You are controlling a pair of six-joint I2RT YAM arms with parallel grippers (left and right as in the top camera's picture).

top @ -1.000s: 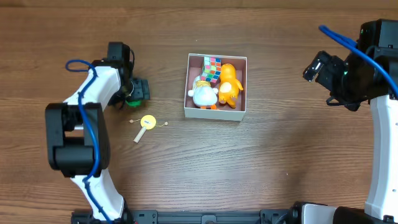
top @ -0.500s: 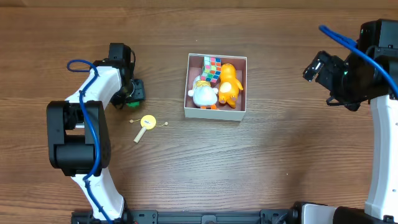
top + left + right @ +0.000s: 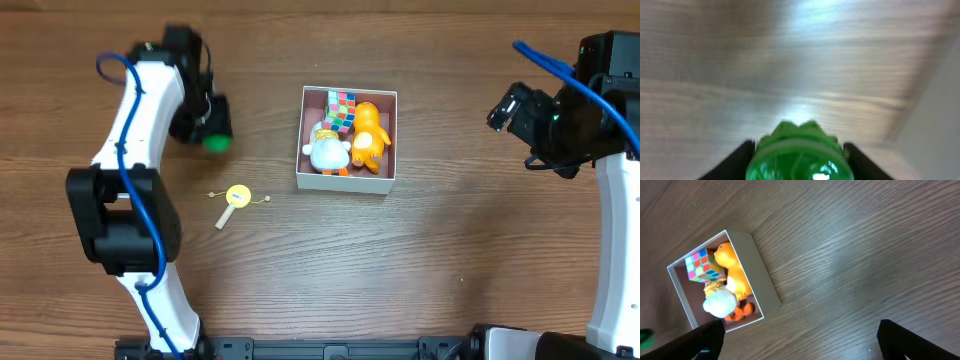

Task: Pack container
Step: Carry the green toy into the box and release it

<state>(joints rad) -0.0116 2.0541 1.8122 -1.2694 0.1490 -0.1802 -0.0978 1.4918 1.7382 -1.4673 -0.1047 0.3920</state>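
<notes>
Since a second ago the left arm has swung up toward 12 o'clock in the overhead view, and the left claw (image 3: 208, 128) has carried the green toy (image 3: 799, 157) off its old spot. The left wrist view shows the toy clamped between the two fingers, with the blurred wood behind it suggesting it is clear of the table.

The box (image 3: 346, 184) sits mid-table, square to the frame, at 3 o'clock from the left claw and well apart from it. It already holds a cube (image 3: 341, 108) at 12, an orange duck (image 3: 370, 135) on the 3 o'clock side and a white toy (image 3: 326, 152) at 7. The coming carry therefore looks like a straight run toward 3 o'clock. Room inside looks tight.

A yellow disc (image 3: 238, 197) lies on the table at 6 o'clock from the claw.

The right claw (image 3: 800, 330) is spread wide, holds nothing, and hangs off the box's 3 o'clock side.

The overhead view shows claw and box together. The left wrist view misses the box, and the right wrist view shows its contents plainly.
</notes>
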